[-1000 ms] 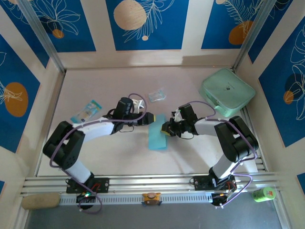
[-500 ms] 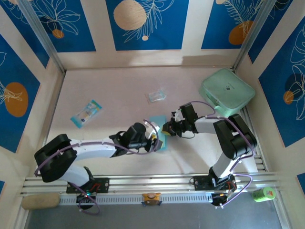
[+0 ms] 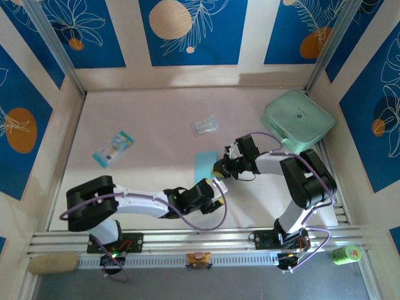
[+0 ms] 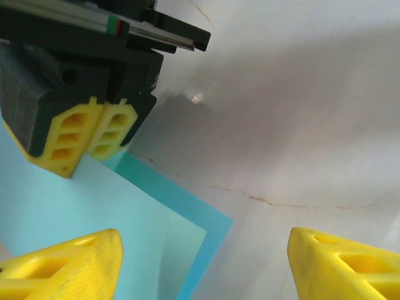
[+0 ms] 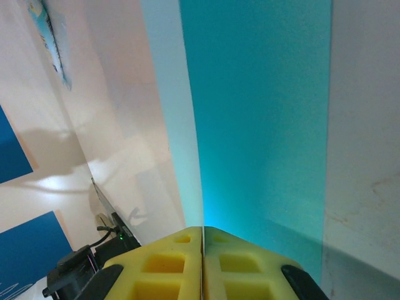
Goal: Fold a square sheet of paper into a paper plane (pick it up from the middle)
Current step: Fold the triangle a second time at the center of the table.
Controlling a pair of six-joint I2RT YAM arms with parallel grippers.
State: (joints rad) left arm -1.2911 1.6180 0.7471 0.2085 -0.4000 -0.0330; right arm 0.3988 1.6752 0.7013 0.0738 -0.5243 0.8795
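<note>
Pinning the thin light-blue square sheet of paper (image 3: 203,164), folded to a narrow oblong, flat on the pale table (image 3: 144,112) just right of centre. Done by the right gripper (image 3: 217,169): yellow pads pressed together, tips down on the sheet's right edge, probably to stop any sliding while the next crease is set up. Caught between those pads or merely trapped beneath them? Cannot tell.

Hovering low at the sheet's near end with the left gripper (image 4: 203,250): fingers spread wide, nothing between them but 1 near corner of the sheet and bare table. Looks placed to work on that corner or the edge beside it, against the anchor of the other arm.

Edges: 2 layers visible from the left wrist, the upper paler, with a darker strip of the lower layer peeking out along 1 side. Long edges straight and lying flat.

Room: tight between the 2 grippers, near each other over the same end of the sheet, so little slack for a wide swing without a bump. Bare table to the left and near side. Well apart from the sheet: a clear crumpled plastic wrapper (image 3: 205,125) farther back, a small blue-and-white printed packet (image 3: 113,147) to the left, a mint-green case (image 3: 298,120) at the far right.
</note>
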